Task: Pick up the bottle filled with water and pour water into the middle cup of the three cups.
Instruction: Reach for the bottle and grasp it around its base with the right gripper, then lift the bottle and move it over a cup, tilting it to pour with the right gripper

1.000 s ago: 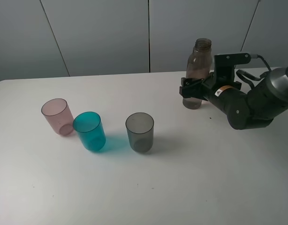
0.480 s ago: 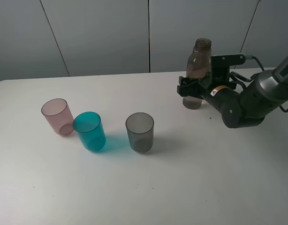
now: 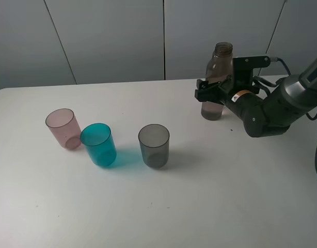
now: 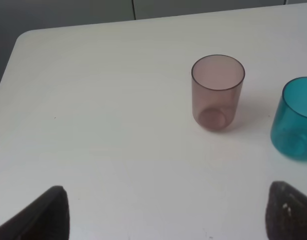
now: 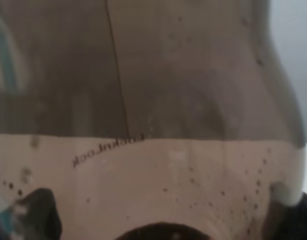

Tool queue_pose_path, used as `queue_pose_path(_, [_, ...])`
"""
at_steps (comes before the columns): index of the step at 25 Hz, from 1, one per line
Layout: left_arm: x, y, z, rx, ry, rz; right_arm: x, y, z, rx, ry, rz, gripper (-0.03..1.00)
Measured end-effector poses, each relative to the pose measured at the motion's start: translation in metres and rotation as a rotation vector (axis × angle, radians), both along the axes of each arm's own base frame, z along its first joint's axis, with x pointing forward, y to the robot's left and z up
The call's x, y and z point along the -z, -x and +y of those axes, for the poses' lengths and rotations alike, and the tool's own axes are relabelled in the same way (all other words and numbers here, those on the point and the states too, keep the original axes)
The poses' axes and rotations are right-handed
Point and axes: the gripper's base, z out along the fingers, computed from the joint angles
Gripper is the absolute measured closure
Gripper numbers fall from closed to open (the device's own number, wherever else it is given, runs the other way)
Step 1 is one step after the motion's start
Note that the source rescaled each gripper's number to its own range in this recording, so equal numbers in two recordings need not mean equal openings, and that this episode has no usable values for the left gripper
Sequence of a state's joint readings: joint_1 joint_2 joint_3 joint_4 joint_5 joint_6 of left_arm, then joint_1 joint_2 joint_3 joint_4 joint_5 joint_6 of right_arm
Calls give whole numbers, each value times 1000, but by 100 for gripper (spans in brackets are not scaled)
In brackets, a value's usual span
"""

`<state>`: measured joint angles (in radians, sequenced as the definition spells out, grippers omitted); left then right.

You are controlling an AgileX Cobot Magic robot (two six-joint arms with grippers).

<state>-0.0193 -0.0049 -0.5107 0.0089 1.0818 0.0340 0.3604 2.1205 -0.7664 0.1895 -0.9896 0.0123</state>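
Observation:
The smoky-brown bottle (image 3: 219, 77) stands upright and capless at the back right of the table, partly filled with water. My right gripper (image 3: 209, 94) is open, its fingers on either side of the bottle's lower body. The bottle (image 5: 153, 125) fills the right wrist view, and the right gripper (image 5: 163, 212) shows a dark fingertip at each lower corner. The three cups stand in a row at the left: pink (image 3: 63, 128), the teal middle cup (image 3: 98, 144), grey (image 3: 154, 145). My left gripper (image 4: 168, 215) hangs open near the pink cup (image 4: 217, 92) and the teal cup (image 4: 296, 120).
The white table (image 3: 200, 196) has a rounded far-left corner (image 4: 28, 37). A grey panelled wall (image 3: 112, 36) runs close behind the bottle. The right arm's body and cables (image 3: 272, 111) lie at the table's right edge.
The right gripper has slid a little further left around the bottle. The bottle and the cups have not moved.

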Motion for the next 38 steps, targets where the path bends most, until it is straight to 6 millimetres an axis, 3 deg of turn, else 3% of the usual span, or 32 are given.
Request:
queue_pose_path(10, [0,0,0,0,0,0,12,1,2,-17,5,34,9])
queue_pose_path(18, [0,0,0,0,0,0,10,0,2,-14,-6,11,9])
queue_pose_path(19, [0,0,0,0,0,0,10,0,2,-14,-6,8,13])
queue_pose_path(20, [0,0,0,0,0,0,10,-1,2,-14,-7,6,25])
queue_pose_path(21, [0,0,0,0,0,0,10,-1,2,-14,-7,2,51])
queue_pose_path(22, [0,0,0,0,0,0,9,-1,2,-14,-9,-5,90])
queue_pose_path(24, [0,0,0,0,0,0,9,-1,1,-11,-10,-9,95])
queue_pose_path(33, [0,0,0,-1,2,0,3,0,6,-65,1,13,95])
queue_pose_path(38, [0,0,0,-2,4,0,-29,2,23,-157,38,-16,96])
